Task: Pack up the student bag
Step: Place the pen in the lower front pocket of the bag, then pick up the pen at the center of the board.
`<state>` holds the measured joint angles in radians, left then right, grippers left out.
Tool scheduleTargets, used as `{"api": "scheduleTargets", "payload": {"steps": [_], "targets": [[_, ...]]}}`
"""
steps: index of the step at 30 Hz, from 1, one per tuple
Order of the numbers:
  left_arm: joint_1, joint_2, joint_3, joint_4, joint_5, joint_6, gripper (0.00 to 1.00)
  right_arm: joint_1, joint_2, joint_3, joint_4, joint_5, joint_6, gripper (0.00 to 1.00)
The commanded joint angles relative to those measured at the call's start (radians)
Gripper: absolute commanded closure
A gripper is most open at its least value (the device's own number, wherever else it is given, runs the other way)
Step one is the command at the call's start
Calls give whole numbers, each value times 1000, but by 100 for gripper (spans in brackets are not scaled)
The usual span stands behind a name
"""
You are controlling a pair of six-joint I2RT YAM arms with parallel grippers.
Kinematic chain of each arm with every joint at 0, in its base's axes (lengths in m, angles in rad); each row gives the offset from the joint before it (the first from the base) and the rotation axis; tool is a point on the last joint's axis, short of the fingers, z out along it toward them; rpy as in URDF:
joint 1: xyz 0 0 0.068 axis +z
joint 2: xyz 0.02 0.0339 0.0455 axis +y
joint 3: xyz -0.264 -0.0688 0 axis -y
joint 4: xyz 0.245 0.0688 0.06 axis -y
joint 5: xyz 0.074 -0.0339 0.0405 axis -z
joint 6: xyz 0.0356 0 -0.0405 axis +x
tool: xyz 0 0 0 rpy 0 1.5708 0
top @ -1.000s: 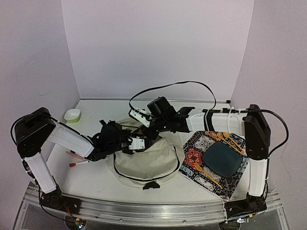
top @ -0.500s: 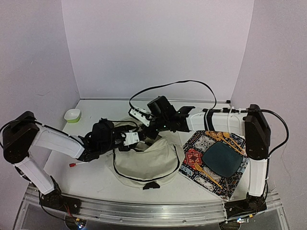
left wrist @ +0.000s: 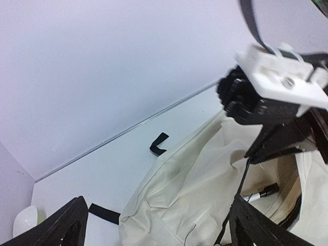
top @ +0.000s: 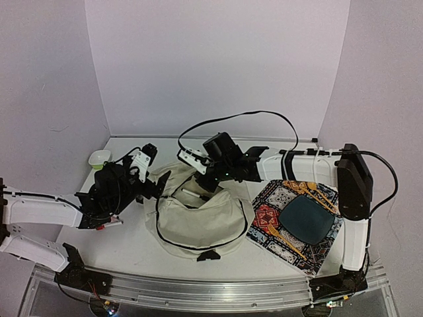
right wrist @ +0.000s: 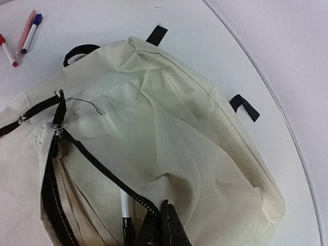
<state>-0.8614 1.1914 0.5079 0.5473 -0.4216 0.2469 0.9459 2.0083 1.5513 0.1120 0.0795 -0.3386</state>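
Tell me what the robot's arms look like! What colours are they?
The left arm and right arm are white boxy tubes with chunky black joints. The left hand has two black, wedge-shaped fingers. The right hand is black too, with a white block behind it. A thin black cable loops over the right arm.

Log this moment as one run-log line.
left gripper: open, empty | right gripper: shut on student bag opening | marker: inside bag | pens: on table
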Motion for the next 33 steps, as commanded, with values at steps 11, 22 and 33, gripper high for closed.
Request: {"api": "scheduleTargets", "payload": {"steps": [11, 22, 33], "targets": [[228, -81, 142, -763, 27, -948, 1, 7, -55, 37, 14, -8, 1, 99], [446, -75, 186, -1042, 198, -1142, 1, 8, -58, 41, 12, -26, 3, 99], [622, 81, 229, -1087, 210, -1248, 3, 7, -54, 30, 12, -37, 15, 99]]}}
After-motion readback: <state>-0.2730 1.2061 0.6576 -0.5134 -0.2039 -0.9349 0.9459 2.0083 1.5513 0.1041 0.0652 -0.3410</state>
